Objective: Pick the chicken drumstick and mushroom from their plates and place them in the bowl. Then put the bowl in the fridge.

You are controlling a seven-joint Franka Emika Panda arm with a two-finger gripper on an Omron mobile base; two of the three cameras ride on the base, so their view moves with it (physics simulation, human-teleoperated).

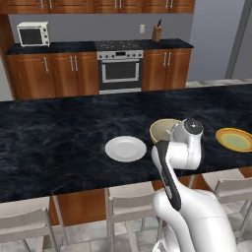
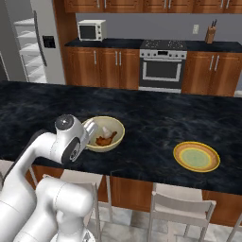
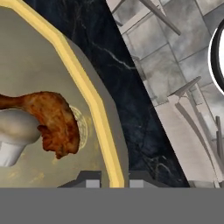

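Note:
The tan-yellow bowl stands near the front edge of the dark island counter. Its rim runs between my fingertips. My gripper is shut on that rim at the bowl's near side. Inside the bowl lie the glossy brown chicken drumstick and the pale mushroom, touching each other; both also appear as the drumstick and mushroom. The white plate lies bare to the bowl's left. Bare too is the yellow-green plate on the right. The grey fridge stands open at the far left.
Pale stools line the counter's near edge below the bowl. Across the aisle stand the steel oven, a microwave and a knife block on the back counter.

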